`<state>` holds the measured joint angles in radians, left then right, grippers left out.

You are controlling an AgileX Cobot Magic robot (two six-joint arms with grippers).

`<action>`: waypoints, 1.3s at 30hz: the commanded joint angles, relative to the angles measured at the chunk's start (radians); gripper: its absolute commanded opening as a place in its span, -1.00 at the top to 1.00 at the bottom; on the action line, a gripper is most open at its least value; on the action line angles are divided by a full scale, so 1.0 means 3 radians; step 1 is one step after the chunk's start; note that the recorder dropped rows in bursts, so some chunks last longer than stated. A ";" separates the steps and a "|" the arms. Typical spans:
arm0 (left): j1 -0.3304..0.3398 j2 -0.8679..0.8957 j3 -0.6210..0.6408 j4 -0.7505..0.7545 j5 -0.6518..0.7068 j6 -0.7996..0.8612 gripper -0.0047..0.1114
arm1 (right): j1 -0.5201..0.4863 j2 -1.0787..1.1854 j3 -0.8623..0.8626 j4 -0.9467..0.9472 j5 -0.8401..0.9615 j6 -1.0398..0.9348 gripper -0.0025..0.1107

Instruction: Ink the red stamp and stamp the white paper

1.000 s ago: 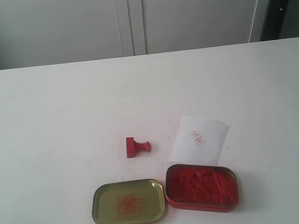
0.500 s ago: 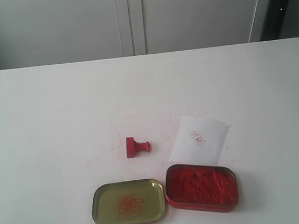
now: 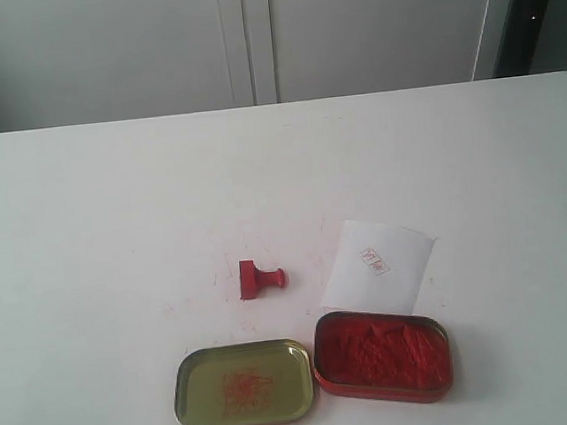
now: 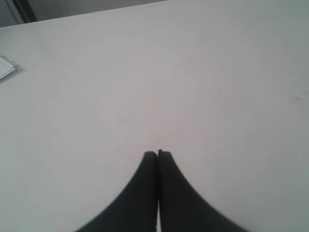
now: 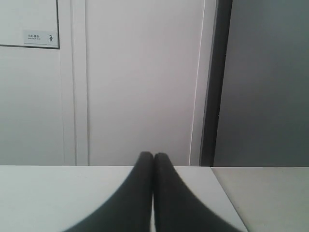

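Observation:
The red stamp (image 3: pixel 260 277) lies on its side near the middle of the white table (image 3: pixel 85 242), handle pointing right. To its right rests the white paper (image 3: pixel 379 267), bearing a small red imprint. Below the paper sits the red-rimmed tin of red ink paste (image 3: pixel 382 354). Neither arm shows in the exterior view. My left gripper (image 4: pixel 157 153) is shut with nothing in it, over bare tabletop. My right gripper (image 5: pixel 153 155) is also shut and empty, facing the white cabinet wall (image 5: pixel 140 77).
A gold tin lid (image 3: pixel 243 384) with red smears lies left of the ink tin, near the table's front edge. White cabinet doors (image 3: pixel 246 35) stand behind the table. A dark post (image 3: pixel 530 3) rises at the back right.

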<state>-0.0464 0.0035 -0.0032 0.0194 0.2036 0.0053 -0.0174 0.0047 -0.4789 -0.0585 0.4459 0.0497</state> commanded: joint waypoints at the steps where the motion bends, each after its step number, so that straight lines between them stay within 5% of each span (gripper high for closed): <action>1: 0.0012 -0.0012 0.0011 -0.0009 -0.0003 0.0009 0.92 | 0.0059 -0.0016 0.0013 -0.0009 0.0001 -0.0005 0.96; 39: 0.0012 -0.0012 0.0011 -0.0009 -0.0003 0.0009 0.92 | 0.0192 -0.0016 0.1261 -0.0107 -0.0377 0.0035 0.96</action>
<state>-0.0464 0.0035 -0.0032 0.0194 0.2036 0.0053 0.0361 0.0047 -0.1228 -0.0809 0.3558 0.0605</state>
